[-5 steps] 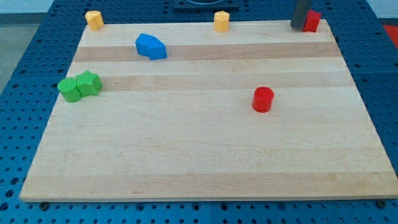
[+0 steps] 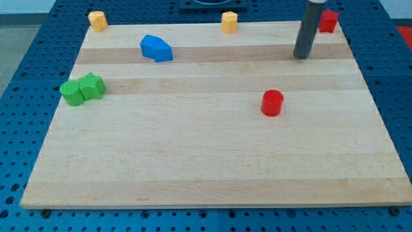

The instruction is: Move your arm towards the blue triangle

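fingers: none, only my tip, far right on the worktop
step: approach
next: slide left to the blue triangle

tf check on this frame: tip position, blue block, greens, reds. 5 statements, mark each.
1. My tip touches the blue block. False: it stands far off toward the view's right, with bare board between them.
2. The two green blocks sit pressed together near the board's left edge. True.
3. The red cylinder lies below my tip in the view. True.
4. Both yellow blocks sit at the view's bottom edge. False: both are along the top edge.
5. The red block in the top right corner touches the rod. False: a gap shows between them.
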{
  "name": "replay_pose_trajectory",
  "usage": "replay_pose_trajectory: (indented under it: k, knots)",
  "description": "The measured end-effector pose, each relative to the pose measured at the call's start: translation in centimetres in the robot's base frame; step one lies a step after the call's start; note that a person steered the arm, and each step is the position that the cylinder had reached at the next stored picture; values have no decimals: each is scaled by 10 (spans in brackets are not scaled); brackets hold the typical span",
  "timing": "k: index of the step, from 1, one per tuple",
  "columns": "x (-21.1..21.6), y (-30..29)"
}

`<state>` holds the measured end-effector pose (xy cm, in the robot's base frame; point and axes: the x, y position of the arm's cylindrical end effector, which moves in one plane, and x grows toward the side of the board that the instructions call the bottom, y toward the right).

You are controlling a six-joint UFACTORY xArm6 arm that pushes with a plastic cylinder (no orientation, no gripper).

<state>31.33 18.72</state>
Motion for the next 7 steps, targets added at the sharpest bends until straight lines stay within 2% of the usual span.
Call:
replay_pose_trajectory:
  k: [4,7]
  knots:
    - [12,-12]
    - [-2,-122]
